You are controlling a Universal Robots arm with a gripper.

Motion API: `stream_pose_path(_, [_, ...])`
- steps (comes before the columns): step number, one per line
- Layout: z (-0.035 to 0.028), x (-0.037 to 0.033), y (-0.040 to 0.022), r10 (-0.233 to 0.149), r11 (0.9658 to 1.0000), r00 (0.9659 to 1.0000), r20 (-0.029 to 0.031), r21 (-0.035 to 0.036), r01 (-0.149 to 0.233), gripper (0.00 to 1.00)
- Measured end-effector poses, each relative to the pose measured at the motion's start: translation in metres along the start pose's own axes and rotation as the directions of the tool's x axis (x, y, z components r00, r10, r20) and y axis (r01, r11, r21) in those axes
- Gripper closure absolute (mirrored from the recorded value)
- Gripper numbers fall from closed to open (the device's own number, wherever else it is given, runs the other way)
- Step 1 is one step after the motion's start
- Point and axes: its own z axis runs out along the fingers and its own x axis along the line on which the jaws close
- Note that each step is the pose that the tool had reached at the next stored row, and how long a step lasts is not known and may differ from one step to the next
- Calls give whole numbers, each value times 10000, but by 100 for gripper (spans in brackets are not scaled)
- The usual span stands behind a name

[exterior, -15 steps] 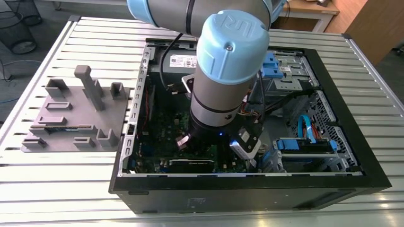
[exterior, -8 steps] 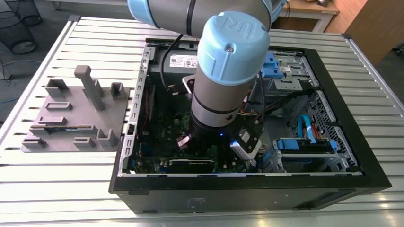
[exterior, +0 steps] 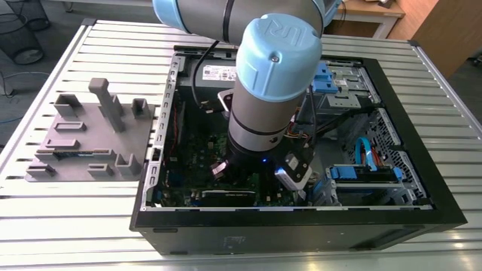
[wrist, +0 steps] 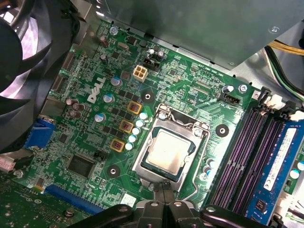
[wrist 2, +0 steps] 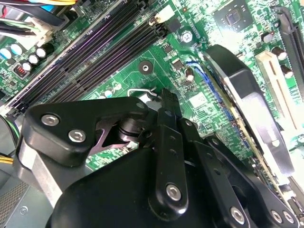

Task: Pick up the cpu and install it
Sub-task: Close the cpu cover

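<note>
First wrist view: white lettering on motherboard (wrist: 190, 97); cpu (wrist: 166, 151) sits in socket (wrist: 141, 164), gripper (wrist: 163, 186) just beside it, fingers pressed together, empty.

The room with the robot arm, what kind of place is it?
Probably a robot lab or workshop: a robot arm reaches into an open computer case lying on a slatted metal table, with a grey parts holder beside it.
</note>
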Motion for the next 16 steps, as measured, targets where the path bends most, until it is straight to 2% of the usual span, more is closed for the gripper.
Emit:
stream_pose_path(7, [-25,-7,17,-1,10000,10000,2,-4,1,89])
stream_pose_path(16, [-29,-30,72,-2,10000,10000,2,-6,2,89])
